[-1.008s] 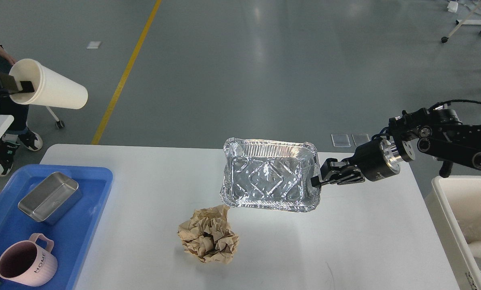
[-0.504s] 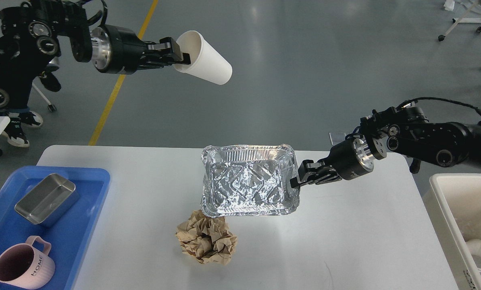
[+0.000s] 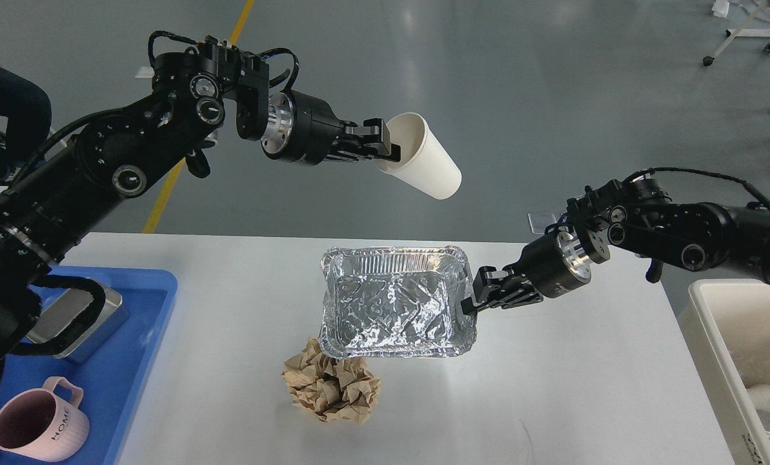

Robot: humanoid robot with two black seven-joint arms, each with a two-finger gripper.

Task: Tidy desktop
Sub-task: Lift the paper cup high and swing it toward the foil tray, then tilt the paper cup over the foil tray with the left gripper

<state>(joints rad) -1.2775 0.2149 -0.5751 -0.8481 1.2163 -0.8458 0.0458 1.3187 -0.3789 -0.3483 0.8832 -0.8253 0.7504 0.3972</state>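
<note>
The white desktop (image 3: 572, 381) fills the lower middle of the head view. My right gripper (image 3: 470, 303) is shut on the right rim of a silver foil tray (image 3: 394, 302) and holds it well above the desktop. My left gripper (image 3: 391, 150) is shut on the rim of a white paper cup (image 3: 426, 166), held tilted in the air above and behind the foil tray. A crumpled ball of brown paper (image 3: 332, 389) lies on the desktop, below the foil tray's front left corner.
A blue plastic tray (image 3: 139, 349) at the left holds a steel box (image 3: 94, 320) and a pink mug (image 3: 39, 426). A white bin (image 3: 739, 361) stands at the right edge. A person (image 3: 7, 116) is at the far left.
My left arm has swung the paper cup from the far left to above the foil tray. My right gripper has carried the foil tray leftward and lower, over the brown paper's edge.
</note>
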